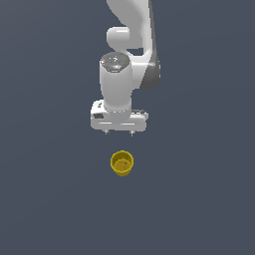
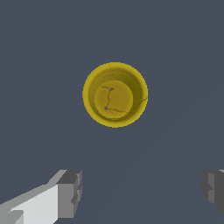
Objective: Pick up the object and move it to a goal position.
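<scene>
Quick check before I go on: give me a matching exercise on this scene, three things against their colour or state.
1. cup
2. gripper
3. floor

a. dark grey-blue, bare around the cup
b. yellow, upright, hollow side up
c. white, open, touching nothing

Pairs: 1-b, 2-c, 3-a

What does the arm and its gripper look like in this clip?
The arm is smooth, glossy white with rounded segments and dark grey joint sections. A grey cap on the wrist carries small red and green marks. The gripper is a wide white block with two short fingers tipped in grey pads. No cables show.
</scene>
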Available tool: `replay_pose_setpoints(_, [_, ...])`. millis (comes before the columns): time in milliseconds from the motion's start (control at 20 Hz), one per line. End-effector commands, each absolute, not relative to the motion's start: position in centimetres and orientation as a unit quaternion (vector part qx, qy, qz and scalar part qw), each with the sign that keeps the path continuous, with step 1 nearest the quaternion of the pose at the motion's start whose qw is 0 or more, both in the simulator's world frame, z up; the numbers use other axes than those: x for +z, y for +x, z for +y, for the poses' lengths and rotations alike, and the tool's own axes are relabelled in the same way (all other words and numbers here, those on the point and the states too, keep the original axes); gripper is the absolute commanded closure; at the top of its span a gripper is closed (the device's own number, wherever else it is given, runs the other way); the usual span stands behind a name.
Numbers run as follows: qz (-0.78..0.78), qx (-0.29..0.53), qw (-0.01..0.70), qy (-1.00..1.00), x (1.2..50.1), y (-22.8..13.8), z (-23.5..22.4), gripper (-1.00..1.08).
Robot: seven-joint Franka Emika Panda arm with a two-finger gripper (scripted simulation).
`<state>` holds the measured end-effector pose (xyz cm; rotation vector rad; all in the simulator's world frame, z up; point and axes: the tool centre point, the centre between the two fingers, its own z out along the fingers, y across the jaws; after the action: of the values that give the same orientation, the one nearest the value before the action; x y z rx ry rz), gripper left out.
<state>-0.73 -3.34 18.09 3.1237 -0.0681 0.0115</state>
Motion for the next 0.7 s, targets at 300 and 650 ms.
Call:
replay_pose_setpoints(300, [-0.024,-0.001,0.003,1.0,18.21,-0.93,-2.54,-0.2])
replay_pose_setpoints(650, [-0.028,-0.003,0.002,1.0,18.16,-0.65,-2.51,-0.2])
